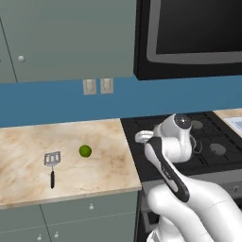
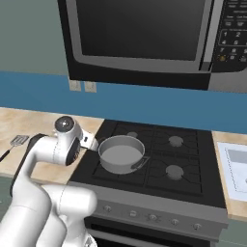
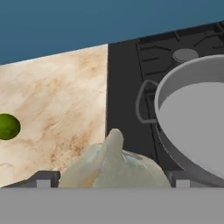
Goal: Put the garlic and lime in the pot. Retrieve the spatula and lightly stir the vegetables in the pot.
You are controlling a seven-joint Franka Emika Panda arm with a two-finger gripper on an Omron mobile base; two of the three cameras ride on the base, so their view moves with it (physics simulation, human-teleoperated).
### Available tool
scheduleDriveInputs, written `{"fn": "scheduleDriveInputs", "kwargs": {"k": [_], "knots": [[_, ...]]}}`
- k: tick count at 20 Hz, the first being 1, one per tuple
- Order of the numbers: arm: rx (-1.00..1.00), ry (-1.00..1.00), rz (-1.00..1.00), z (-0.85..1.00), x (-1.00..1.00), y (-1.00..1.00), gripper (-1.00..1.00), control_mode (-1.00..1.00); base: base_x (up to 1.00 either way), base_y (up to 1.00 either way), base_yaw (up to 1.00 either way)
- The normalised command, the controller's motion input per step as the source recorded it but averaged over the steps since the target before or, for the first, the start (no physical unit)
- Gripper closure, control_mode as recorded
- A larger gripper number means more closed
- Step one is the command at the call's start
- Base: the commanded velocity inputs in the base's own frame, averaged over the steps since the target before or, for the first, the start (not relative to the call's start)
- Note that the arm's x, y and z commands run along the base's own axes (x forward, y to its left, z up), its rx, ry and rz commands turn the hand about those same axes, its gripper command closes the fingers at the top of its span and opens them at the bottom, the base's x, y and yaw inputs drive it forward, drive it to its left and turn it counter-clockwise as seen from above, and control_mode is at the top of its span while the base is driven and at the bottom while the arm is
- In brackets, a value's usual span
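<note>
End effector (image 3: 112, 181) spread wide around the garlic (image 3: 114, 166), fingertips (image 3: 43, 179) flanking the bulb, just left of the pot (image 2: 121, 153). Pot sits on the stove's (image 2: 193, 159) front-left burner, near the counter (image 1: 28, 142) edge. Lime (image 1: 85, 151) mid-counter, open marble around it; spatula (image 1: 52, 164) to its left, well apart, toward the front edge.

Left base view looks forward and down from behind the arm, over the counter (image 1: 71, 156) and the stove's (image 1: 208, 142) left edge. Right base view faces the stove (image 2: 159, 159) squarely, counter at its left edge. Both share the stove. Hand view sits low and close, facing the pot (image 3: 192, 118) and counter.
</note>
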Motion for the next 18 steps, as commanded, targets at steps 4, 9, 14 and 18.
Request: {"fn": "scheduleDriveInputs", "kwargs": {"k": [4,9,14,18], "knots": [[-0.08,0.05,-0.20,0.06,0.00,-0.56,1.00,-1.00,0.00,0.00,0.00],[-0.14,0.14,-0.17,0.01,0.19,-0.57,1.00,-1.00,0.00,0.00,0.00],[-0.16,0.14,-0.11,0.00,0.28,-0.59,1.00,-1.00,0.00,0.00,0.00],[-0.14,0.13,-0.05,-0.14,0.32,-0.46,1.00,-1.00,0.00,0.00,0.00]]}}
